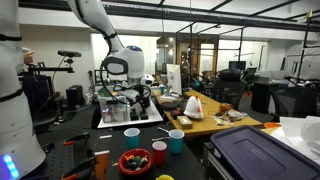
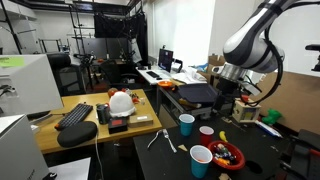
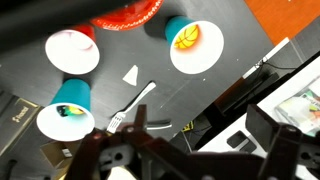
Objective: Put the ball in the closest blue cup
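Crowding the black table (image 1: 85,128): cups (image 1: 131,136), bowl (image 1: 134,161); cluttered lab behind

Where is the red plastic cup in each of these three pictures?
In an exterior view: red plastic cup bottom centre.
In an exterior view: the cup lower right.
Wrist view: the cup upper left, seen from above.
Shared landmark: the red bowl beside it.

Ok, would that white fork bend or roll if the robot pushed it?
The white fork looks thin and plastic, so it is probably very light and a bit bendy. It lies flat on the dark table, so a push would likely make it slide or spin, not roll. Lying so flat, it may be tricky to pick up.
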